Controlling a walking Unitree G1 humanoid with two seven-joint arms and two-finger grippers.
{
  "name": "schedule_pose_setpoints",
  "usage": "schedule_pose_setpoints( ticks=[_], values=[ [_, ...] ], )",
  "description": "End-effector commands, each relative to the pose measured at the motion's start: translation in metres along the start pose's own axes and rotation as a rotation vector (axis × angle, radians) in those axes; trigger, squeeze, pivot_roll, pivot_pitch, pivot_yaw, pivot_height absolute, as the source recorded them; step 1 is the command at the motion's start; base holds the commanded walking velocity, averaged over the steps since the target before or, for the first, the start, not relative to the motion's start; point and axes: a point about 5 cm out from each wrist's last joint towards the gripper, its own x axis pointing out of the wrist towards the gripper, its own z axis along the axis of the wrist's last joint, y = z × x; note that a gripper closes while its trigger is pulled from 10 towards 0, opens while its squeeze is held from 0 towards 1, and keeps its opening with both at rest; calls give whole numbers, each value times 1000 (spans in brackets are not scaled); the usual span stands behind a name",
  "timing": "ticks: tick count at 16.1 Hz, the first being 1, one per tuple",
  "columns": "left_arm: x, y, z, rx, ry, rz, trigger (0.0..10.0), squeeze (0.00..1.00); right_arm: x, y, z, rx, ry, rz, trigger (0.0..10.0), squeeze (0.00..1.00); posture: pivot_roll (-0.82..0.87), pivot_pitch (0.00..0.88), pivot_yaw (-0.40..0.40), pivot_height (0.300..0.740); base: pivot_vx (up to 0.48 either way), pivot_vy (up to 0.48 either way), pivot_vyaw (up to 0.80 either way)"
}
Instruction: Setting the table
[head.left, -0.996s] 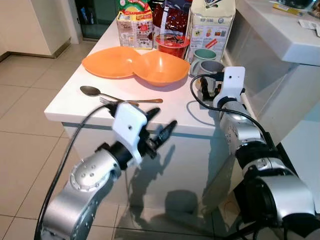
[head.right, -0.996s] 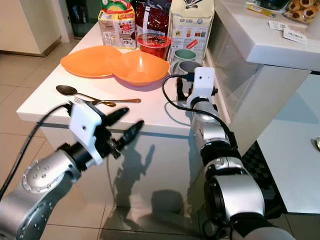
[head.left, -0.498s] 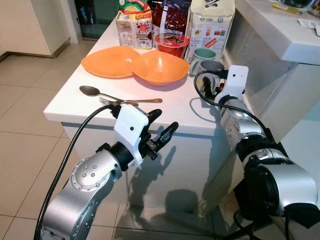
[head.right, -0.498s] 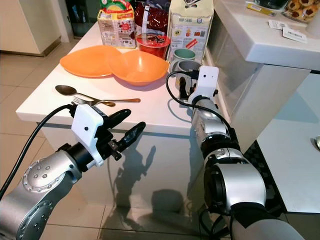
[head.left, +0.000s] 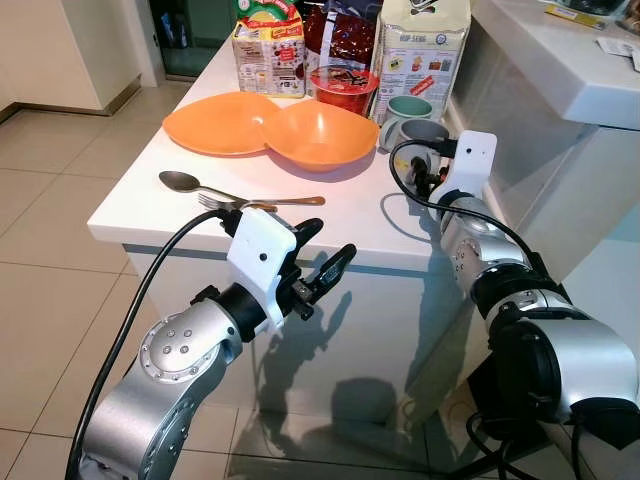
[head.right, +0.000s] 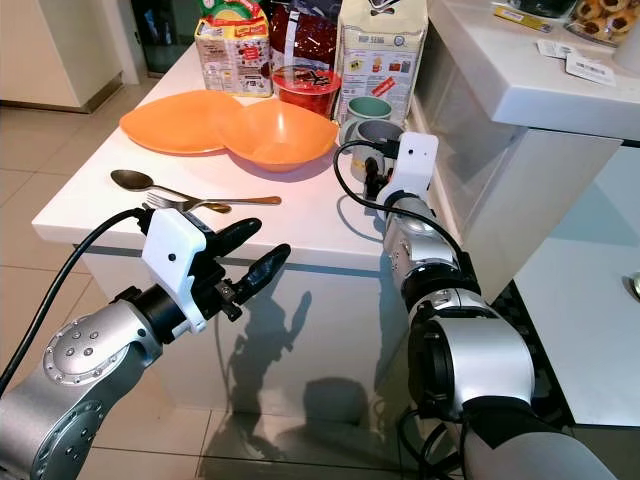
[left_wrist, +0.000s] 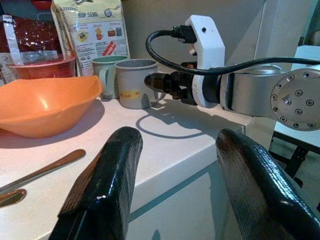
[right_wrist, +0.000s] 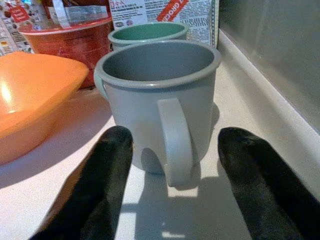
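grey mug (right_wrist: 160, 100): matt enamel-like | spoon (head.left: 182, 181): shiny metal | table (head.left: 150, 190): smooth white

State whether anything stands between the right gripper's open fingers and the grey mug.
Nothing visible does. The right gripper is open, with the grey mug straight ahead and its handle facing the gap. The green mug sits behind.

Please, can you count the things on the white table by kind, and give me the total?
Mugs: 2, grey mug and green mug
Orange dishes: 2, bowl and plate
Cutlery: 2, spoon and fork
Red tub: 1
Food packages: 3, box, red bag, white bag
Total: 10
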Motion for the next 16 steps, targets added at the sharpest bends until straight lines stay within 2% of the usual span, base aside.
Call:
schedule_pose_setpoints(
  ticks=[1,2,16],
  values=[
    [0,-1,6,5,-17,-19,10000,0,2,-4,7,-1,1,-20,1765,0,143,16,-53,740,0,0,0],
    [1,-1,6,5,-17,-19,10000,0,2,-4,7,-3,3,-20,0,0,144,14,-53,740,0,0,0],
    [1,-1,6,7,-19,-19,10000,0,1,-8,2,9,24,-33,0,0,147,4,-59,740,0,0,0]
  ],
)
